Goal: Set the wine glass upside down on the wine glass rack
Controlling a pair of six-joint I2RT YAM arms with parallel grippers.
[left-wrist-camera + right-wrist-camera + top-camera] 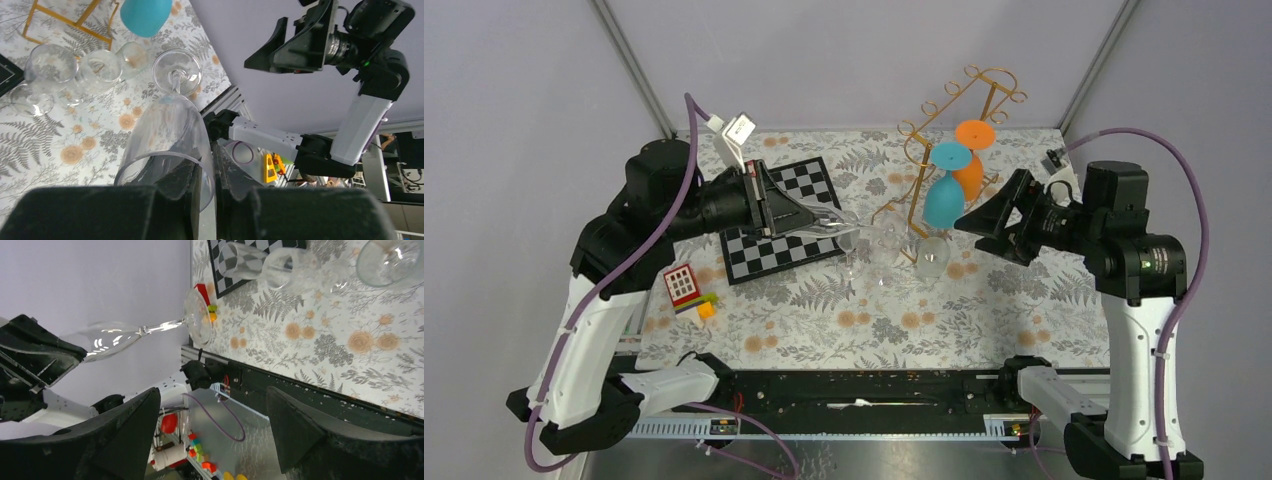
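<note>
Clear glasses (886, 258) crowd the worktop (824, 320) at the wine glass rack's (939, 110) foot; a teal glass (944, 200) and an orange glass (971, 168) hang from its rails. The spread right tool (212, 392) flanks them; the near worktop lies open.

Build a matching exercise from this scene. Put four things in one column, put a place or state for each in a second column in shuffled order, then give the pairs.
Column A
1. wine glass
2. teal glass
3. right gripper
4. chessboard

Column B
a. lies flat on the table
b. open, holding nothing
c. hangs bowl-down on the wine glass rack
d. clamped by its bowl in the left gripper, off the table

Pairs: 1-d, 2-c, 3-b, 4-a
</note>
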